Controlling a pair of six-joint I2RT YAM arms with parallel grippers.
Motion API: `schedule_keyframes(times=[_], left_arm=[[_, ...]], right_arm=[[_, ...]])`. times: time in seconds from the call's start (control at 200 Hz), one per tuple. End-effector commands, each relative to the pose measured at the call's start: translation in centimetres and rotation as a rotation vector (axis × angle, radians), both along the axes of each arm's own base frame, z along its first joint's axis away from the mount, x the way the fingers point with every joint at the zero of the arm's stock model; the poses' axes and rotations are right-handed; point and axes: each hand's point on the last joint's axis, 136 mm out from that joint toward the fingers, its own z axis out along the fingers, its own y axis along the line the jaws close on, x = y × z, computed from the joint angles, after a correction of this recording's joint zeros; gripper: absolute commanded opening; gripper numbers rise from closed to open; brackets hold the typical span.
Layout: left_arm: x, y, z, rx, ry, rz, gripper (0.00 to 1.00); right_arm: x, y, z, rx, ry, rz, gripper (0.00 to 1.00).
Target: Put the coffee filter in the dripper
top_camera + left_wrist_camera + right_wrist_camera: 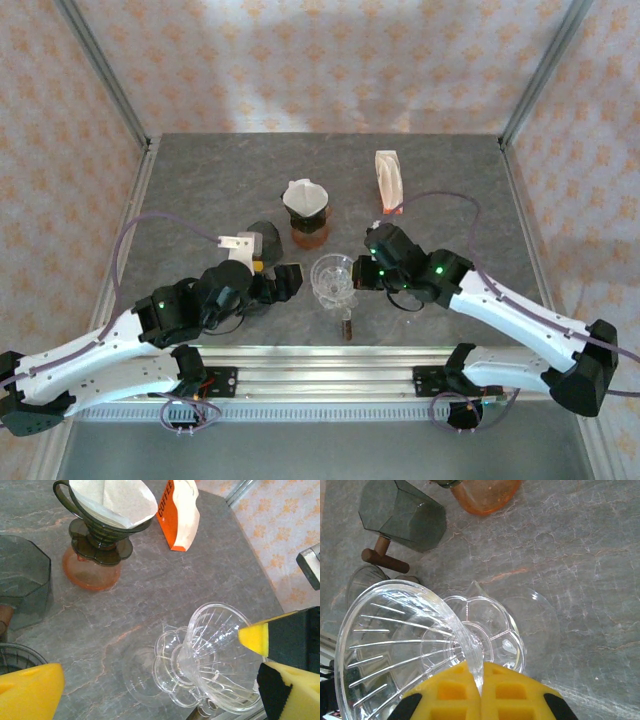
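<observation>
Grey table [200, 180] | right fingers [485, 690] clenched on clear dripper [395, 640] rim | left fingers [287, 280] spread beside it | filter [117, 500] apart

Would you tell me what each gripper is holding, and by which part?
Right gripper pinches the clear dripper by its rim; left gripper is open, holding nothing.

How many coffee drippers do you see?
2: a dark dripper holding a paper filter, on the orange carafe; a clear dripper nearer the arms, rim pinched by the right gripper.

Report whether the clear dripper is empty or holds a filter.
Empty. The clear dripper shows bare ribs inside; the paper filter sits in the dark dripper.
</observation>
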Motion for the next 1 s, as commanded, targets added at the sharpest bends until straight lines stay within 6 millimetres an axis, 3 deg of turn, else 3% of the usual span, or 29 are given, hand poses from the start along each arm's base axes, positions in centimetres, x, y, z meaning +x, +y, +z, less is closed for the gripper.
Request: schedule_keyframes(times=[0.0, 0.255, 0.425, 0.556, 0.666, 0.796, 0.881, 0.996], left_arm=[[0.2, 0.8, -0.3, 0.018, -0.011, 0.036, 1.0], [0.2, 0.8, -0.4, 0.022, -0.011, 0.033, 1.0], [0.2, 0.8, -0.5, 0.023, -0.008, 0.031, 1.0], [0.2, 0.6, -0.4, 0.019, -0.007, 0.026, 1.0], [0.1, 0.7, -0.4, 0.023, -0.009, 0.026, 1.0], [0.2, 1.1, -0.4, 0.03, -0.015, 0.037, 1.0], [0.2, 1.1, -0.5, 0.029, -0.016, 0.038, 1.0], [0.2, 0.8, -0.3, 0.034, -0.017, 0.028, 1.0]], right_arm=[[1.0, -1.0, 1.0, -0.056, -0.047, -0.049, 0.0], [1.3, -1.3, 0.3, -0.106, -0.027, -0.067, 0.03], [1.2, -1.1, 0.5, -0.077, -0.027, -0.068, 0.44], [1.5, -1.8, 1.6, -0.078, -0.065, -0.094, 0.58], [2.1, -3.6, 3.0, -0.108, -0.139, -0.152, 0.62], [4.5, -6.4, 5.3, -0.132, -0.222, -0.249, 0.64], [6.8, -8.0, 5.5, -0.119, -0.222, -0.303, 0.55], [11.1, -9.7, 4.1, -0.146, -0.19, -0.349, 0.44]])
